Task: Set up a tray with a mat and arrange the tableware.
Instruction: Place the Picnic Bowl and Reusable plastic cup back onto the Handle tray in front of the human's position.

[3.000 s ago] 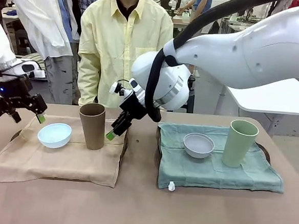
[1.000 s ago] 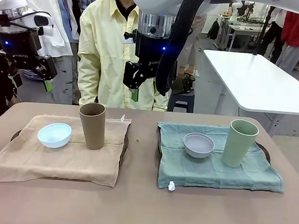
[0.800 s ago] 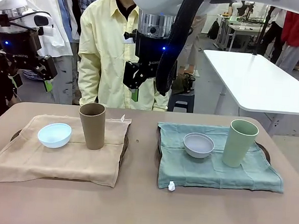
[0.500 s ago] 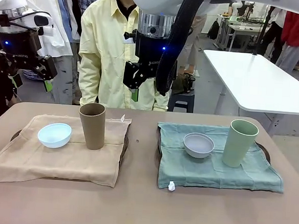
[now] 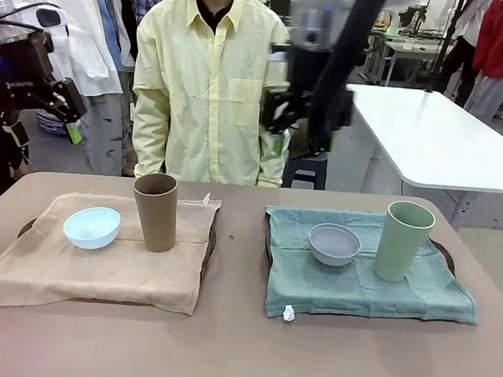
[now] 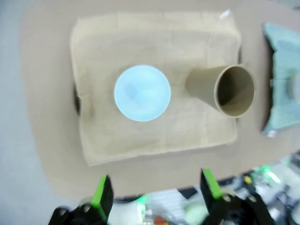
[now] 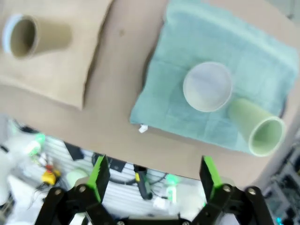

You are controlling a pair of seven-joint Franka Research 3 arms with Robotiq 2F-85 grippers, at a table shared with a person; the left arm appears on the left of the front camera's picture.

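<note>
Two trays carry mats. On the tan mat [image 5: 99, 268] stand a light blue bowl [image 5: 92, 226] and a tan-brown cup [image 5: 155, 211]. A grey-white bowl [image 5: 334, 243] and a pale green cup [image 5: 401, 240] rest on the green mat [image 5: 357, 286]. High over the table's far left, my left gripper [image 5: 44, 131] hangs open and empty. From above, the left wrist view has the blue bowl [image 6: 142, 92] and tan cup [image 6: 225, 90]. My right gripper [image 5: 276, 140], open and empty, hovers high above the middle. The right wrist view looks down on the grey bowl [image 7: 207, 86] and green cup [image 7: 257, 126].
Dark tray rims peek out under the mats, at the left tray [image 5: 26, 224] and the right tray [image 5: 442, 249]. A person in a yellow shirt [image 5: 208, 73] stands at the far edge. A white table [image 5: 428, 132] stands behind on the right.
Both grippers have lifted off the tan mat and risen high. In the last half second the right gripper has swung to the right and the left gripper has shifted slightly left and up.
</note>
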